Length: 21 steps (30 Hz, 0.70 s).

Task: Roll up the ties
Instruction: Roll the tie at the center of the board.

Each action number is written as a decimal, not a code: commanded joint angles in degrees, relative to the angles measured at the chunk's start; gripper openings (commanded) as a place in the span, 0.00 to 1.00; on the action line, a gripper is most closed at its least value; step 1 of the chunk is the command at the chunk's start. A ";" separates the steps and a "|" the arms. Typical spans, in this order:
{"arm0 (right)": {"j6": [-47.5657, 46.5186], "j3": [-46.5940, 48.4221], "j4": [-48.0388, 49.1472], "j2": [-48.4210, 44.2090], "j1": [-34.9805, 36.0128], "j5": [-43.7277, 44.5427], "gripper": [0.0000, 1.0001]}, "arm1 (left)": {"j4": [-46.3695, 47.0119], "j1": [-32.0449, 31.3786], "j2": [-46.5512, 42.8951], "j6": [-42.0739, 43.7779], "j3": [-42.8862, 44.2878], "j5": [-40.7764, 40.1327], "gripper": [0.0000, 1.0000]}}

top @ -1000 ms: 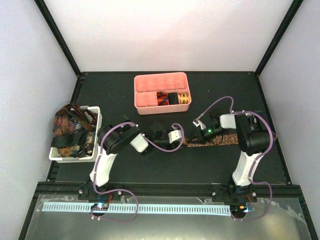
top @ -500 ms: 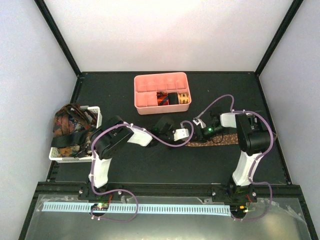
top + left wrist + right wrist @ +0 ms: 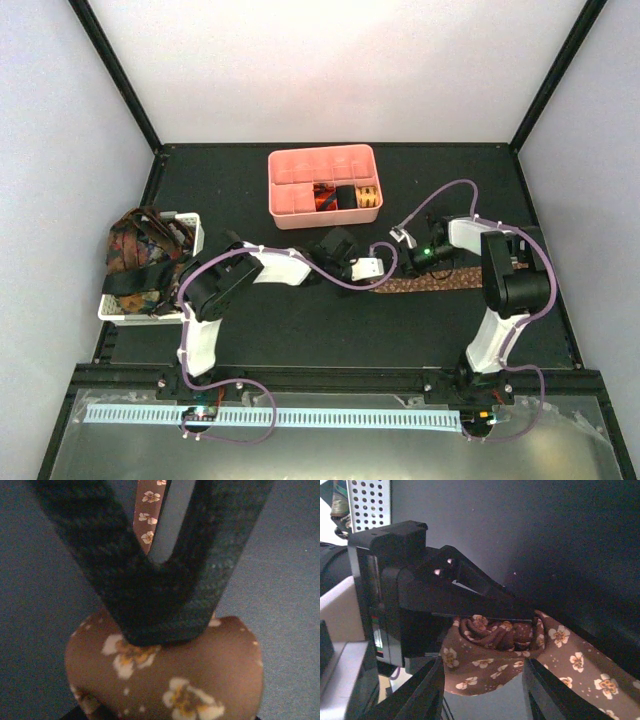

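Moved: left claw (image 3: pixel 378 272) swung rightward to mid-table; right claw (image 3: pixel 418 262) backed off, spreading.
Left claw: clamped on the tie's (image 3: pixel 440 282) rolled end.
Right claw: apart, just beside the roll.
Tie: flat tail running toward the table's (image 3: pixel 300 330) right edge.
Basket (image 3: pixel 188 228): left edge, ties (image 3: pixel 140 250) heaped inside.
Tray (image 3: pixel 290 208): far middle, rolled ties (image 3: pixel 345 197) inside.

We see the brown tie (image 3: pixel 430 283), printed with pale flowers, half rolled: its coil (image 3: pixel 492 642) is clamped in the left pincer (image 3: pixel 378 270), between the parted fingers of the right pincer (image 3: pixel 482 680), its tail flat on the counter (image 3: pixel 300 330), running on past the right pincer.
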 commanded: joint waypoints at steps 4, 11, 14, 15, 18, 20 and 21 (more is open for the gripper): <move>3.55 -0.47 0.55 -1.89 1.02 -3.29 0.45 | -10.19 -0.52 3.52 1.52 -0.95 -4.78 0.29; 5.36 -0.69 3.98 1.71 2.09 1.77 0.09 | -9.89 -0.62 3.14 1.42 -1.33 -5.05 0.31; 4.77 -1.00 3.64 1.81 1.13 3.41 0.02 | -8.61 -0.58 2.80 1.03 -2.09 -4.98 0.34; 4.54 -1.09 3.39 1.88 0.82 4.03 0.02 | -8.15 -0.47 2.68 0.88 -2.21 -4.60 0.37; 3.93 -1.86 3.22 1.99 -0.03 6.16 0.02 | -4.91 0.54 1.20 -0.34 -3.27 -1.13 0.56; 3.49 -2.48 3.30 2.32 -0.44 7.41 0.02 | -1.14 1.30 -0.52 -2.00 -4.50 2.42 0.69; 3.61 -2.55 3.31 2.60 -0.66 7.45 0.01 | 0.91 1.53 -1.45 -2.46 -5.02 3.93 0.73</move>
